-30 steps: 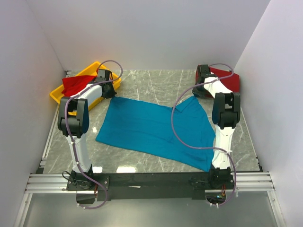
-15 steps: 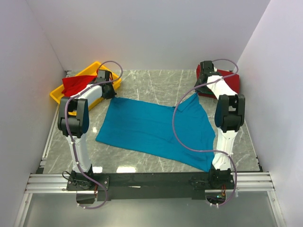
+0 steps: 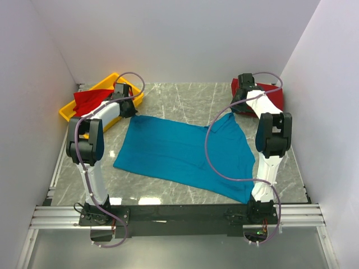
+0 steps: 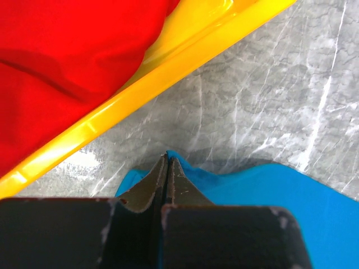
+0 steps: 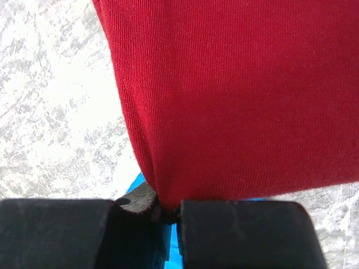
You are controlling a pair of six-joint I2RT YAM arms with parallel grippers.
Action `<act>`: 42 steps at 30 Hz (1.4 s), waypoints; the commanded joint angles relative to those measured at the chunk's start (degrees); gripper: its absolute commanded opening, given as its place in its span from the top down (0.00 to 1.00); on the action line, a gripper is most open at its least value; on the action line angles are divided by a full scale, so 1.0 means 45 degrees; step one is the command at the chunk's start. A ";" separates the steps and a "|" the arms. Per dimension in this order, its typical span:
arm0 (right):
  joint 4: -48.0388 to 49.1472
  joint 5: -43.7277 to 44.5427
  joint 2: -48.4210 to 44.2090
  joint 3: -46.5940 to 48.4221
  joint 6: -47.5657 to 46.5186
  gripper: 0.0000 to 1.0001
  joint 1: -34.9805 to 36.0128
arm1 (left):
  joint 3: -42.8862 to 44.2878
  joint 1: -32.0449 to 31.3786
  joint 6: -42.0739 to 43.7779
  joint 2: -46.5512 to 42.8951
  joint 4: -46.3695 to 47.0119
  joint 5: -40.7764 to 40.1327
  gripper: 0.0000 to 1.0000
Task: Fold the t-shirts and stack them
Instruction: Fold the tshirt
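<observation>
Marble counter (image 3: 185,101), white walls (image 3: 168,39); yellow tray (image 3: 66,116) held a red shirt (image 3: 90,100); both jaws pinched the teal shirt (image 3: 179,151).

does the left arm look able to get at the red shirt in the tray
Probably not yet: the left hand is shut on a corner of the blue shirt. The red shirt lies in the yellow tray beyond it, nothing between, so reach looks fine.

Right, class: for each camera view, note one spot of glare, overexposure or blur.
Top external: pale glare patch on the marble table near the arm bases. Left wrist: shiny highlights along the yellow tray rim. Right wrist: marble washed out white, red t-shirt weave sharp.
</observation>
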 commanded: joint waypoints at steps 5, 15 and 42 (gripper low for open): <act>0.0117 -0.0223 -0.0485 0.0041 -0.0123 0.99 -0.0020 | -0.0193 -0.0046 0.0024 -0.0786 0.0410 0.0169 1.00; 0.0624 -0.0165 -0.0464 -0.0192 -0.0318 0.71 0.0000 | -0.0251 -0.0046 0.0043 -0.0864 0.0390 0.0110 1.00; 0.0663 0.0206 -0.0423 -0.0172 -0.0357 0.68 0.0390 | -0.0290 -0.0046 0.0043 -0.0747 0.0351 0.0111 1.00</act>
